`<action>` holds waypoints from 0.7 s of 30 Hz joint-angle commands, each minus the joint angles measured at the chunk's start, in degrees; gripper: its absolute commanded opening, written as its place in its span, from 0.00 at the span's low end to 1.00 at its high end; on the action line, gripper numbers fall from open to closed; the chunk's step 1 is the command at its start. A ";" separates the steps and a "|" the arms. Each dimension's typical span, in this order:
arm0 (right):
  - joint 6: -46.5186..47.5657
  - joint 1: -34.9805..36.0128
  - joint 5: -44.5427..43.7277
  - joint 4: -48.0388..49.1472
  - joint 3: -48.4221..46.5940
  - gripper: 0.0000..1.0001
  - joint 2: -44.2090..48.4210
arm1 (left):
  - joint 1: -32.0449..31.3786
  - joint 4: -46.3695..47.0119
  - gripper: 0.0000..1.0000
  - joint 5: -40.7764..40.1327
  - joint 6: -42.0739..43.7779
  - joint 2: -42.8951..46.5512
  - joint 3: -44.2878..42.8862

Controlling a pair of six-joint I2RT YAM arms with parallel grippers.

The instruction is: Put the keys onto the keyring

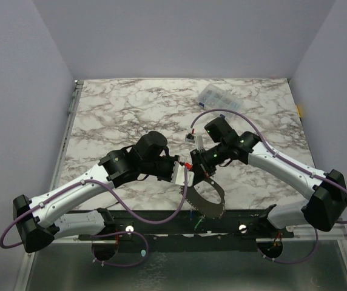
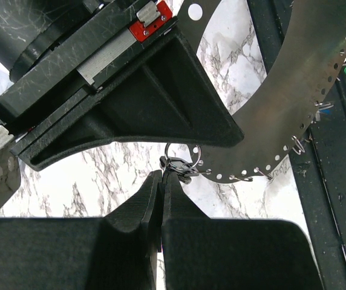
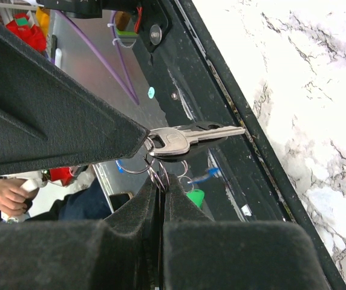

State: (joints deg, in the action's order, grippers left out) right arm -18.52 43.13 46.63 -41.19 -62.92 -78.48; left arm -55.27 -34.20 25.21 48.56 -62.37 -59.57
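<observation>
Just above right pincer (image 3: 162, 183) tips, silver key (image 3: 182, 141) (its split ring (image 3: 156, 175) pinched), left pincer (image 2: 163, 176) nipping wire loop (image 2: 174, 163) beside keyring (image 2: 282, 121)

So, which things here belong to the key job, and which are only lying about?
Job: metal hoop, silver key, green tag, small wire ring.
Lying about: clear plastic box, red objects beyond the table edge.

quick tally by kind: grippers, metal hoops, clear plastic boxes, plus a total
grippers: 2 (left gripper, right gripper)
keyring hoop: 1
clear plastic box: 1
total: 4
</observation>
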 commanded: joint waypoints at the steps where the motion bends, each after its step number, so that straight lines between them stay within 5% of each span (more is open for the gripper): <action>1: -0.57 1.03 3.95 1.82 0.25 0.01 0.30 | -0.38 2.13 0.00 0.98 2.22 0.89 0.46; 10: -0.74 1.67 7.04 7.16 1.83 0.01 2.17 | -0.39 3.82 0.01 4.07 2.86 1.52 1.20; 21: -0.31 1.63 10.27 12.58 3.43 0.01 3.85 | -0.42 4.05 0.27 3.02 0.76 2.72 1.08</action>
State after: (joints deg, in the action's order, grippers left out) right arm -18.44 44.31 51.96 -33.04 -59.96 -76.60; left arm -55.27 -31.16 27.57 50.06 -60.88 -59.00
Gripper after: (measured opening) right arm 0.043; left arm 0.209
